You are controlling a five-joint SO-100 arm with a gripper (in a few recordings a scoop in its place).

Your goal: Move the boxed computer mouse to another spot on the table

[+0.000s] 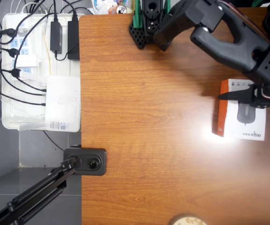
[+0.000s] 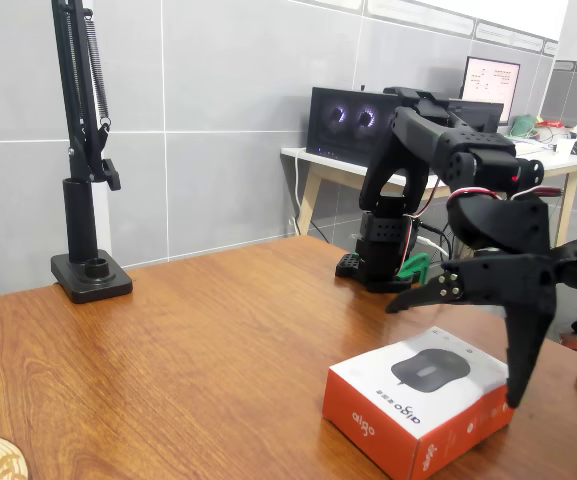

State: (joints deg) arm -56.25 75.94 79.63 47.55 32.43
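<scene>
Grey wall tiles rise behind the large brown wood-grain table, which carries a bright glare patch beside the box in the overhead view. On it lies the flat white rectangular boxed computer mouse, a dark grey mouse printed on its face and an orange-red side panel with a small logo; seen from above it sits toward 3 o'clock on the tabletop, and in the fixed view it rests flat toward 5 o'clock, near the front edge.

Over the box hangs the black two-finger gripper of the black jointed robot arm, whose base stands at about 12 o'clock in the overhead view. Its jaws are spread wide: one finger points out sideways above the box, the other reaches down at the box's far right edge. Nothing is clamped between them, and whether the lower fingertip touches the box cannot be told. From above, the gripper overlaps the box's upper part.

At 9 o'clock in the overhead view, off the table's edge, a white cable tray holds power strips, black adapters and a plain white router-like device. A black camera stand is clamped at the table's 10 o'clock corner in the fixed view.
</scene>
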